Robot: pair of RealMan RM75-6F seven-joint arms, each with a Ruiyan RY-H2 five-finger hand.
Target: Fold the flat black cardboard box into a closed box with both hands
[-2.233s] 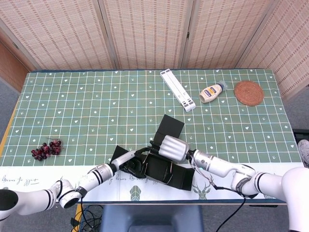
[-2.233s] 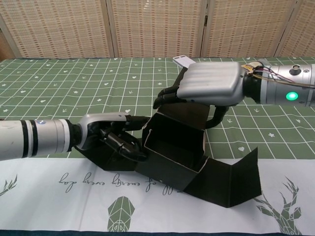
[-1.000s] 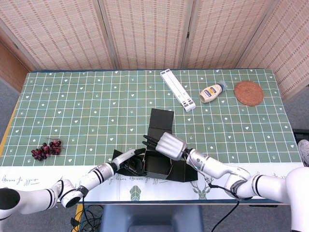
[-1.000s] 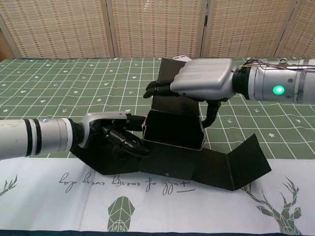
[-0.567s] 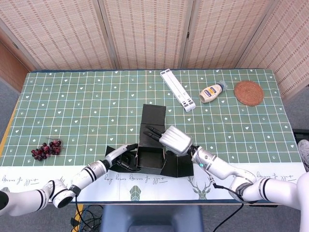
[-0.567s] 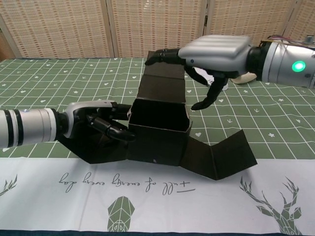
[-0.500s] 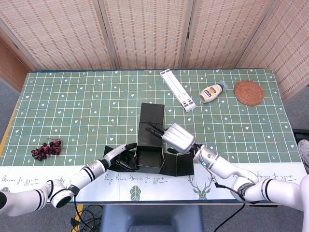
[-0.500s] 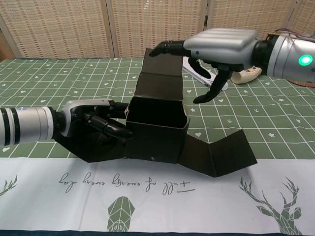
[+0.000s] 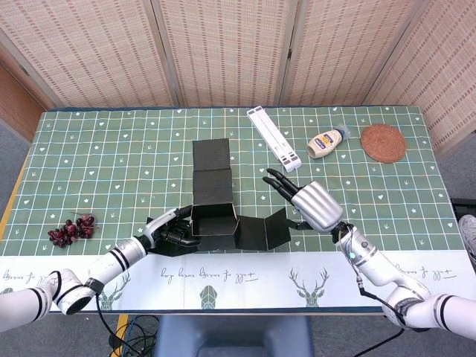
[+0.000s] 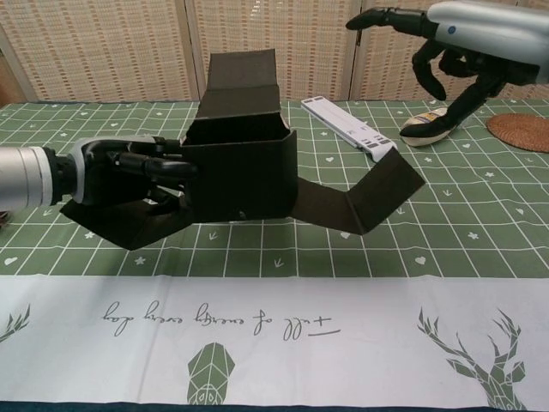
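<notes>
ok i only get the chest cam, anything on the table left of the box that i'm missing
observer: yes, a bunch of grapes lies near the table's front left edge, well apart from the box.
operator: and is the right hand over the box opening
observer: no, from the head view the right hand is off to the right of the box's spread side flap, fingers apart and holding nothing.
operator: what's that thing half hidden behind it
observer: a squeeze bottle with a yellow label, lying on its side between the white stand and the round woven coaster.
</notes>
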